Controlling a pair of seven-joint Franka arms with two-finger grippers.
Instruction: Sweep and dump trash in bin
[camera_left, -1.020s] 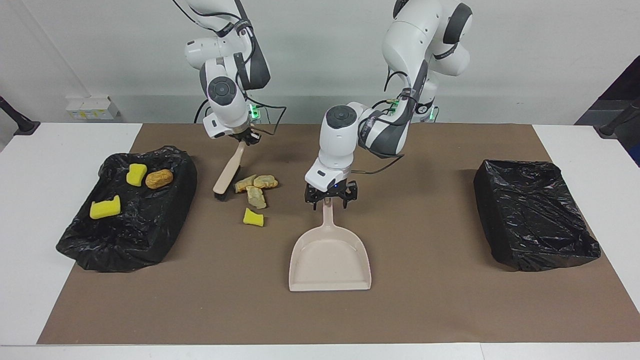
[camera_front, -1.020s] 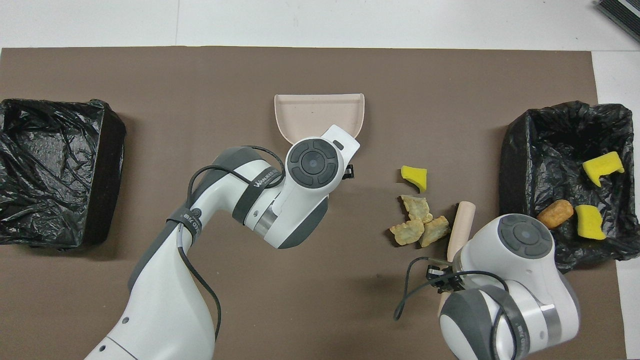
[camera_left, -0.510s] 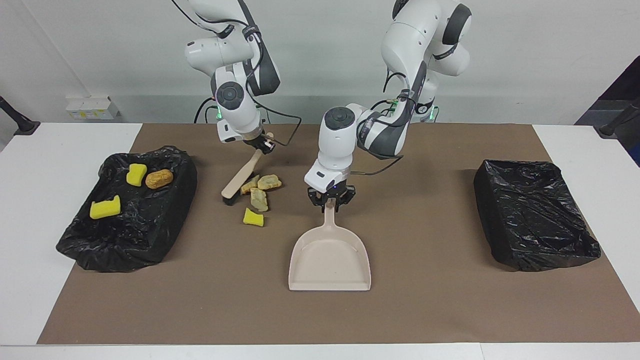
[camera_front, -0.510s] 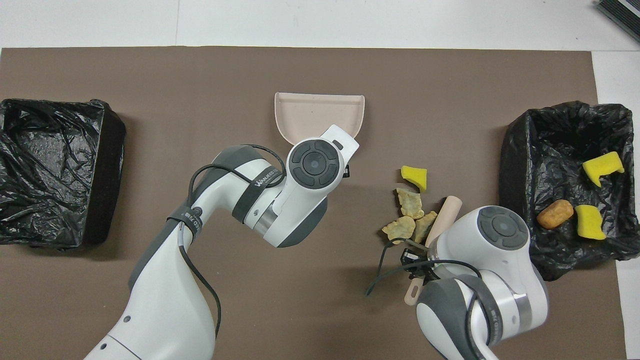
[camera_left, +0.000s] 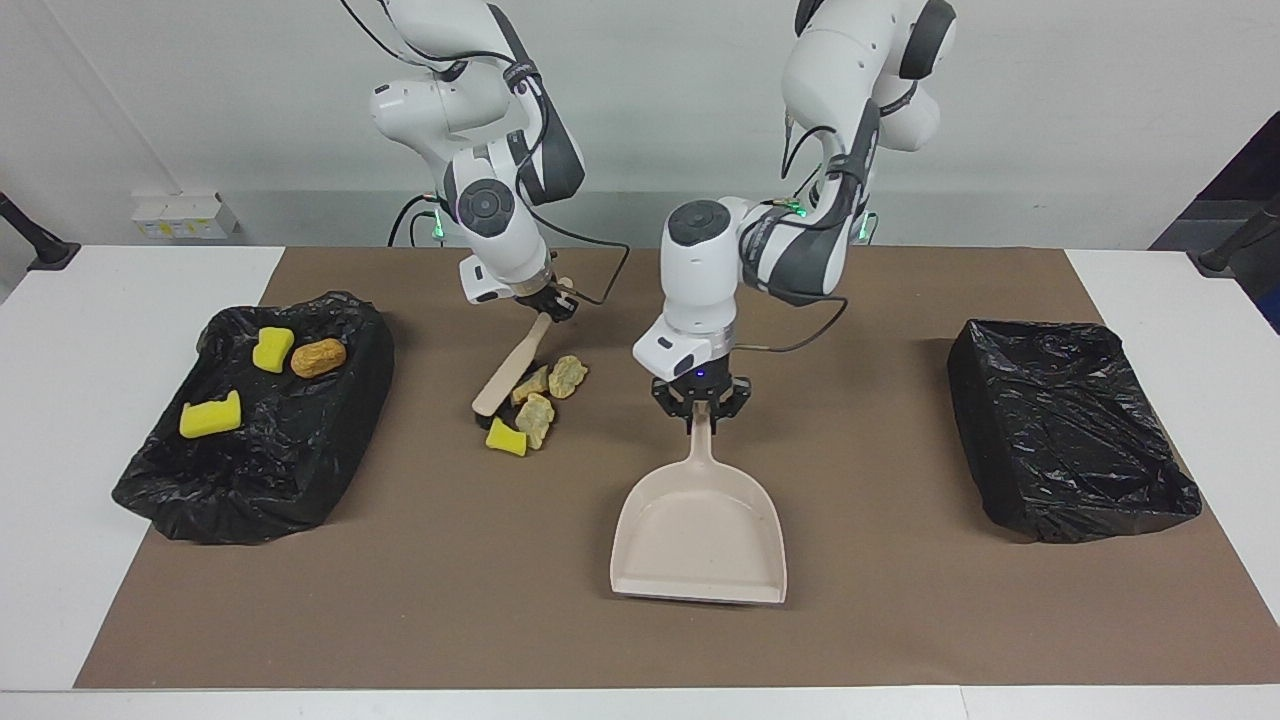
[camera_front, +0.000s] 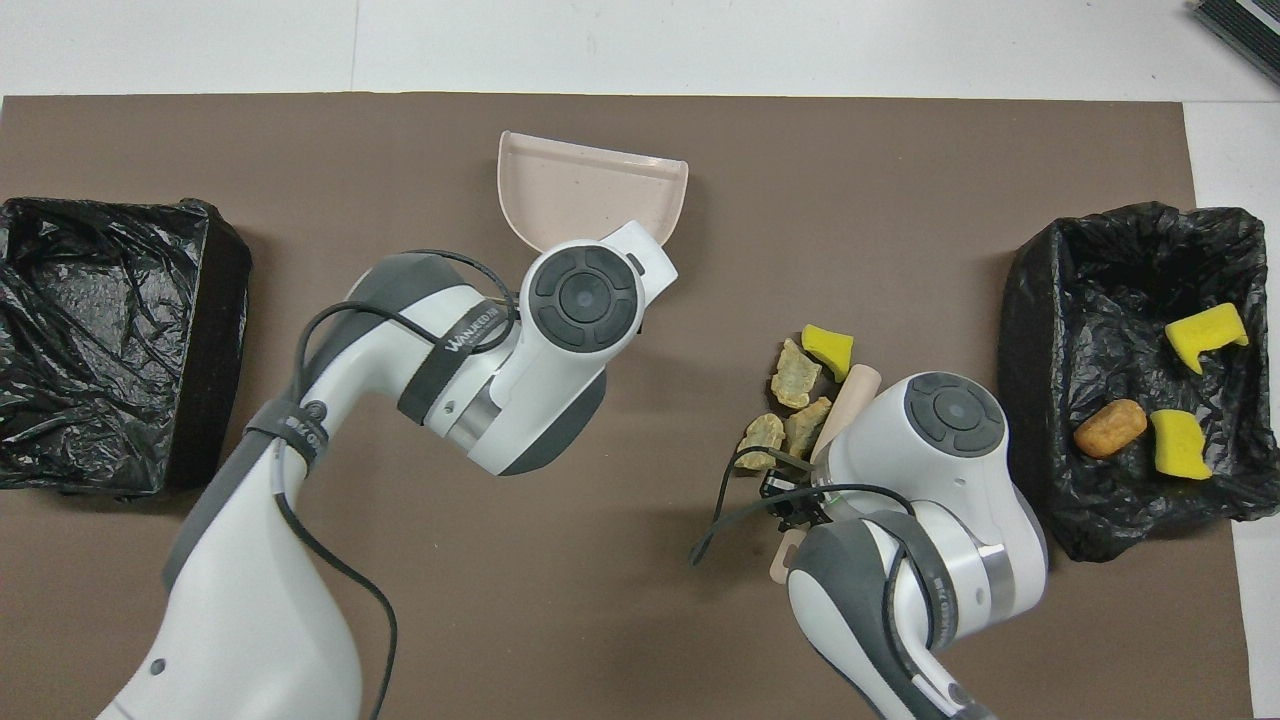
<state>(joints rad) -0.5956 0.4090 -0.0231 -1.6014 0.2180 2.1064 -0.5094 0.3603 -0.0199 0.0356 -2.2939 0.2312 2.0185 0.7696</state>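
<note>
Left claw clamps the dustpan handle; right claw grips the brush, its head against four trash scraps beside the dustpan; three more lie in the bin.

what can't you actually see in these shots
- Left claw: shut on the dustpan handle in the facing view; overhead, the arm's own wrist hides the grip and the handle.
- Right claw: shut on the brush; overhead, its wrist covers most of the handle.
- Brush bristles: mostly hidden by the brush's wooden back in the facing view.
- Bin at the left arm's end: black liner folds obscure its bottom.
</note>
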